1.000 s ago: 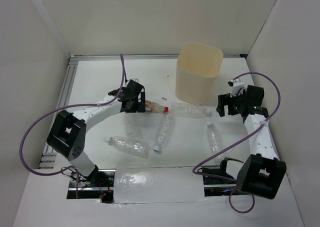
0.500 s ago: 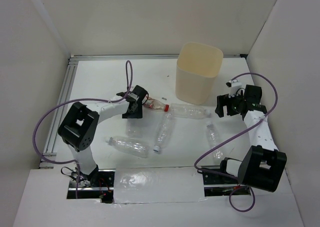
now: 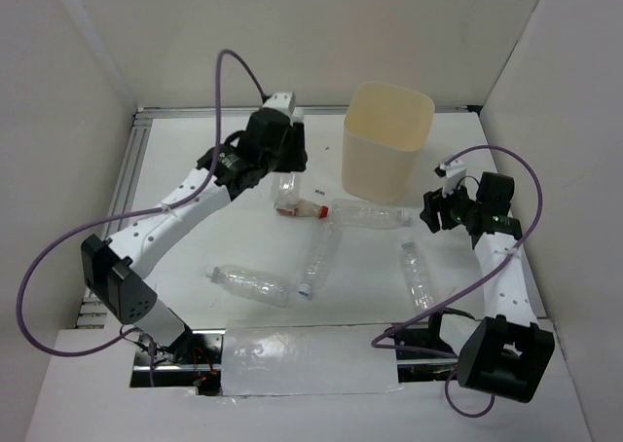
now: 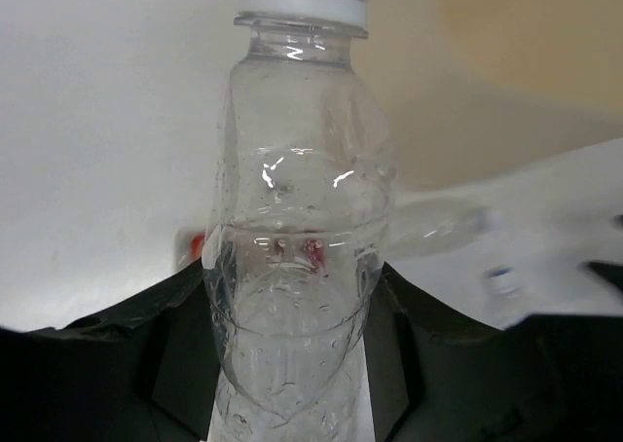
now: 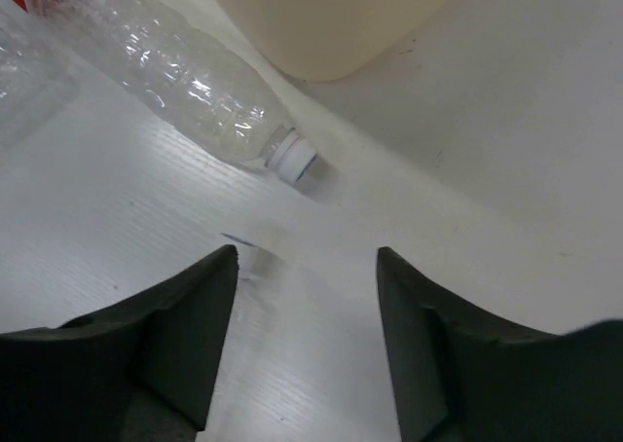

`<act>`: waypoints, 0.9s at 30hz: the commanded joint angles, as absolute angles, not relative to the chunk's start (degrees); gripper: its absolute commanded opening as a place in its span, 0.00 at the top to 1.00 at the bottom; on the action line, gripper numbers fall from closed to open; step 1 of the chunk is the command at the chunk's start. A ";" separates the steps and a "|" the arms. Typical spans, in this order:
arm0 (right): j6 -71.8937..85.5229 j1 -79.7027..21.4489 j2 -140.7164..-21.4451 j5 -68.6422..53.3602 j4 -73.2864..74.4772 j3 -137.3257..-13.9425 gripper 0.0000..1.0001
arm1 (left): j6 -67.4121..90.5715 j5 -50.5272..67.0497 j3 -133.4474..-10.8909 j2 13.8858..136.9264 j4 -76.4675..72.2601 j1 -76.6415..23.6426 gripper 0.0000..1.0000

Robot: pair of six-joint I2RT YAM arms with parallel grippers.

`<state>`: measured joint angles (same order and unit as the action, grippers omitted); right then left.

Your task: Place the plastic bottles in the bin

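Left wrist view: the left hand grips a clear white-capped bottle, held off the worktop just left of the bin, which stands near the far edge. The right hand hangs with jaws apart and empty, over another bottle beside the bin. A red-capped bottle lies mid-worktop

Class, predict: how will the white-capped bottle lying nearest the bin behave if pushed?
Lying on its round side, the bottle probably rolls easily. It looks empty, so likely light. Its crinkled walls would probably dent if squeezed.
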<state>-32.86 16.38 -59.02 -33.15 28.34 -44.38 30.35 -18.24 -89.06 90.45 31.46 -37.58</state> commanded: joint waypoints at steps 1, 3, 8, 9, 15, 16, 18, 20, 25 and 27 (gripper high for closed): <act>-35.84 16.61 -61.07 -33.84 30.66 -45.79 0.30 | 22.61 -9.01 -98.49 90.07 22.00 -37.97 0.79; -36.47 16.61 -62.22 -33.84 33.39 -46.67 0.29 | 21.10 -5.73 -103.51 93.23 14.81 -38.58 0.79; -36.47 16.08 -62.23 -32.70 34.45 -46.67 0.27 | 19.86 -0.44 -122.85 108.94 1.35 -39.64 0.81; -36.47 16.08 -62.23 -32.70 34.98 -46.67 0.27 | 21.17 -0.44 -123.57 110.64 -1.99 -39.64 0.81; -39.02 15.56 -59.60 -33.22 39.27 -46.67 0.22 | 23.82 -5.27 -129.10 122.33 -18.36 -40.78 0.64; -40.42 15.56 -59.59 -34.01 40.16 -46.67 0.20 | 23.82 -6.67 -130.24 125.65 -18.37 -41.30 0.50; -41.74 15.56 -59.06 -34.54 42.09 -46.06 0.18 | 23.82 -7.21 -133.93 128.50 -18.90 -41.84 0.38; -42.28 15.56 -57.75 -34.54 42.10 -45.36 0.15 | 23.21 -8.96 -136.92 131.64 -19.42 -42.36 0.13; -42.80 15.56 -56.95 -34.01 42.10 -44.74 0.09 | 22.68 -8.96 -140.10 133.51 -17.67 -42.98 0.00; -45.25 15.03 -58.26 -34.01 42.97 -44.74 0.07 | 22.68 -8.35 -138.62 132.28 -18.19 -42.98 0.00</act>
